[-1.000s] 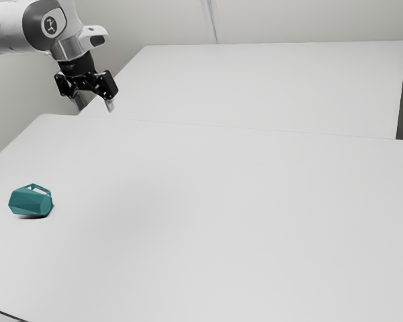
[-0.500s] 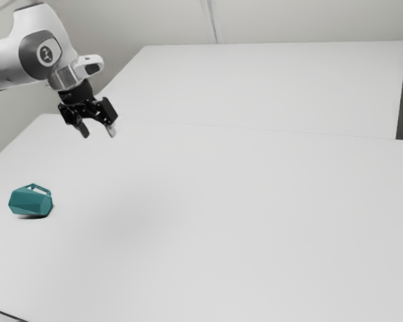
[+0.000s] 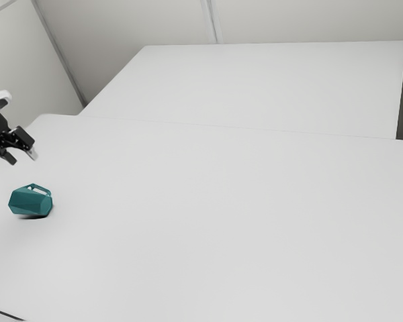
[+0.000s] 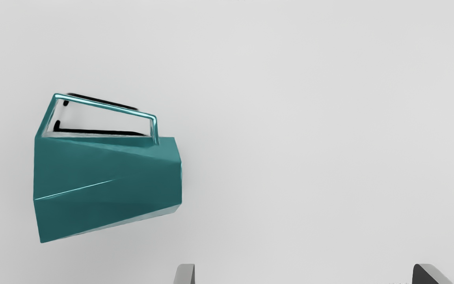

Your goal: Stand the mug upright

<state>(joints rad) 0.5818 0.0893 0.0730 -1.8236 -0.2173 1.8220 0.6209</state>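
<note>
In the exterior view my gripper (image 3: 23, 158) hangs in the air at the left edge, above the table and a little beyond the mug. The teal faceted mug (image 3: 31, 202) lies on its side on the white table (image 3: 221, 215). In the wrist view the mug (image 4: 106, 173) shows its body side-on, its handle (image 4: 105, 105) toward the top of the picture and its narrower end toward the right. The fingers of my gripper (image 4: 304, 274) stand wide apart with nothing between them, and the mug is off to one side of them.
Behind the table in the exterior view stands a second white surface (image 3: 262, 87). A thin dark line crosses the near left corner of that view.
The arm has swung toward the exterior view's left and my gripper has come lower, closer to the mug. The mug has not moved.
</note>
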